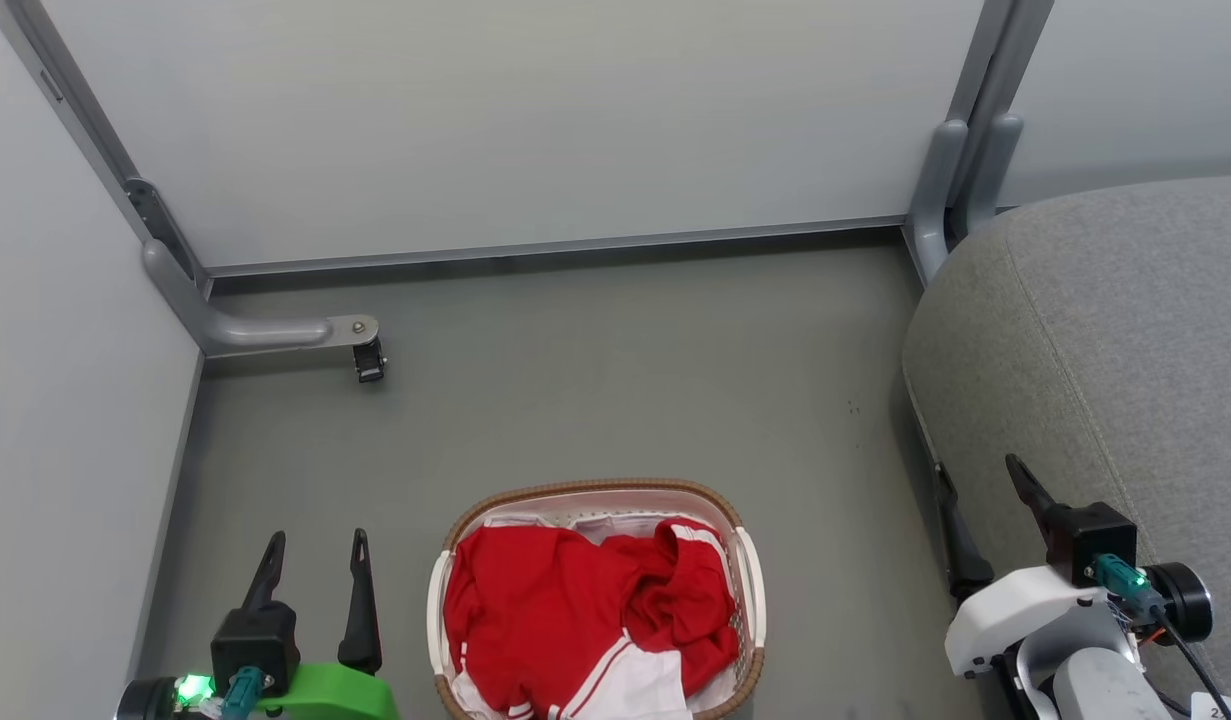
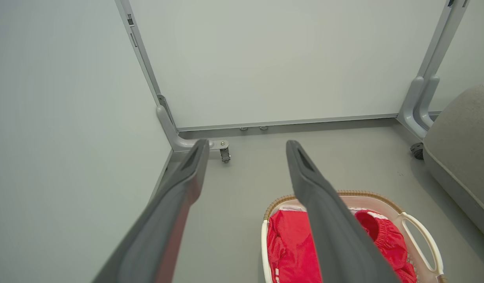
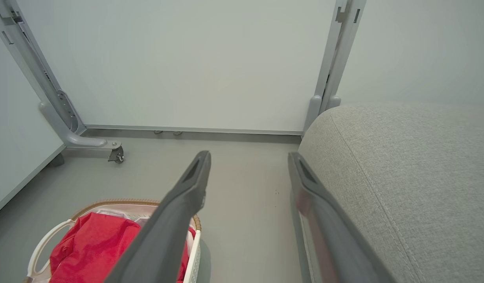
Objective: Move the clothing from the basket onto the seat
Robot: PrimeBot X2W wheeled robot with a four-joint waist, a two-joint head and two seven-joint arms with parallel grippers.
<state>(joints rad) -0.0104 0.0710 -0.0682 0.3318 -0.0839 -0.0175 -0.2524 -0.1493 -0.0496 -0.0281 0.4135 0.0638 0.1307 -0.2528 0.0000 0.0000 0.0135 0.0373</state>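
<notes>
Red clothing (image 1: 585, 610) with white stripes lies heaped in the oval basket (image 1: 750, 585), which stands on the floor at the bottom centre. The clothing (image 2: 291, 251) and basket (image 2: 422, 239) also appear in the left wrist view, and the clothing (image 3: 92, 247) and basket (image 3: 49, 239) in the right wrist view. The grey seat (image 1: 1105, 350) fills the right side; the seat (image 3: 407, 177) looms large in the right wrist view. My left gripper (image 1: 315, 545) stands open to the basket's left, empty. My right gripper (image 1: 980, 475) is open at the seat's front edge, empty.
Pale partition panels (image 1: 495, 120) close off the back and left. A grey panel foot with a caster (image 1: 368, 360) juts onto the floor at the back left, and another post (image 1: 950, 180) stands at the seat's far corner. Bare grey floor (image 1: 625, 380) lies beyond the basket.
</notes>
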